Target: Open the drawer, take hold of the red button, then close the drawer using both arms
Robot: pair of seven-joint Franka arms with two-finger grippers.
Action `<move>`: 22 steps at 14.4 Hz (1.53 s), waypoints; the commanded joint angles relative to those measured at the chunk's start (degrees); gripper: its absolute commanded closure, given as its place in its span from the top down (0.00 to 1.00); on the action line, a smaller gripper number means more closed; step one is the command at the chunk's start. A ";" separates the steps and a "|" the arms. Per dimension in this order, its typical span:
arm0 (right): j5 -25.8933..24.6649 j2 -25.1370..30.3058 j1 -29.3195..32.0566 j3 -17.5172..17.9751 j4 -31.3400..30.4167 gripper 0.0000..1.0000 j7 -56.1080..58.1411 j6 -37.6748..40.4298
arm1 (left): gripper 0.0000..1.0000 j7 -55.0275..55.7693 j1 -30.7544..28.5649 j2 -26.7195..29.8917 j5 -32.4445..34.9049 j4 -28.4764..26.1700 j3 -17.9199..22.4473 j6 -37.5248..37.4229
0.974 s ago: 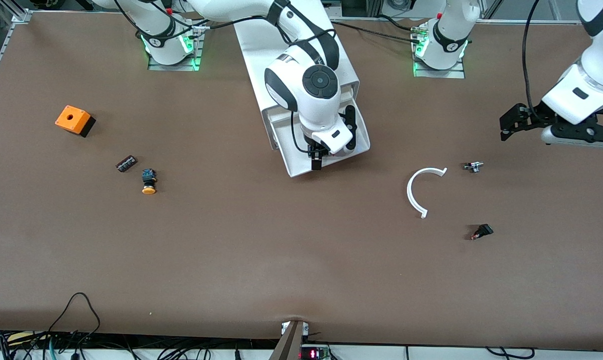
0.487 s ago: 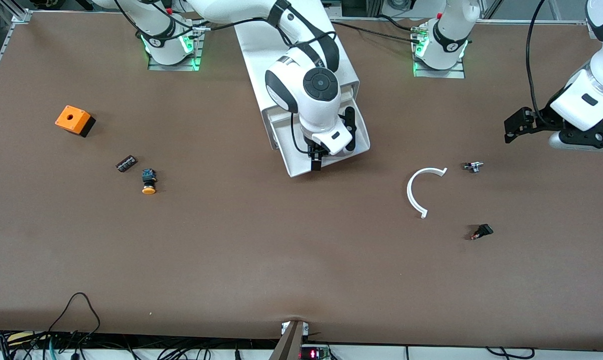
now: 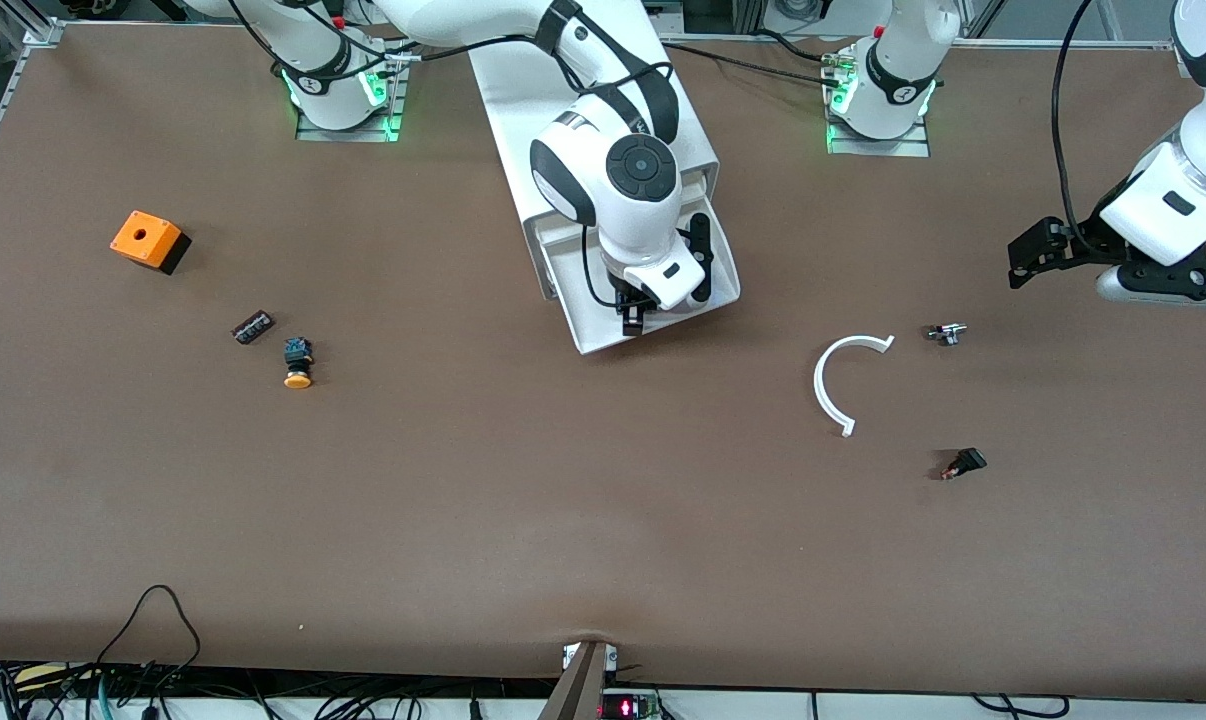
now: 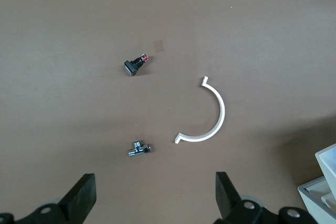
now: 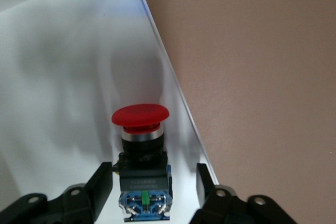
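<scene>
The drawer (image 3: 591, 318) is pulled out of the white cabinet (image 3: 523, 90) toward the front camera. The button (image 5: 140, 124), with its red cap and black-and-blue body, lies on the drawer floor (image 5: 58, 93) close to the drawer's side rim. My right gripper (image 5: 152, 184) is open, with one finger on each side of the button's blue body and a gap at each. In the front view the right gripper (image 3: 633, 318) is down in the drawer and hides the button. My left gripper (image 3: 1025, 262) is open and empty, up over the table at the left arm's end; it also shows in the left wrist view (image 4: 152, 198).
A white curved piece (image 3: 843, 385), a small metal part (image 3: 946, 333) and a small black part (image 3: 963, 463) lie toward the left arm's end. An orange box (image 3: 146, 239), a dark block (image 3: 253, 327) and an orange-capped button (image 3: 297, 365) lie toward the right arm's end.
My left gripper has drawn back a little toward the left arm's end of the table. My right gripper has barely shifted in the drawer.
</scene>
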State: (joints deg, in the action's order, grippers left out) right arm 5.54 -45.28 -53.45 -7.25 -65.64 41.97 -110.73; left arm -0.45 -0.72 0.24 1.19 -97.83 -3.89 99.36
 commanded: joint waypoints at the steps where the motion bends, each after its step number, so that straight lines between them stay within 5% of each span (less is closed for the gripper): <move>1: -0.35 -0.08 0.45 0.05 1.39 0.70 0.56 0.95 | 1.00 -0.08 -0.33 -0.85 -0.84 1.94 -0.24 -1.54; 5: -0.35 -0.08 0.46 -0.30 1.39 0.60 0.92 1.04 | 1.00 0.27 -0.24 -0.77 -0.84 1.86 -0.33 -1.71; 6: -0.35 -0.08 0.46 -0.30 1.39 0.43 0.83 1.12 | 1.00 0.19 -0.24 -0.76 -0.84 1.94 -0.41 -2.85; 22: -0.18 1.06 0.45 -0.66 1.66 0.26 -0.40 1.39 | 1.00 0.45 -0.24 -0.68 -0.84 1.94 -0.68 -3.65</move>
State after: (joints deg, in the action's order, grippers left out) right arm 5.52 -45.21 -53.20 -7.84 -64.95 42.12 -110.60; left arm -0.42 -0.72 0.24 1.19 -97.66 -4.26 97.21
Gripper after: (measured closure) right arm 0.586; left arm 0.000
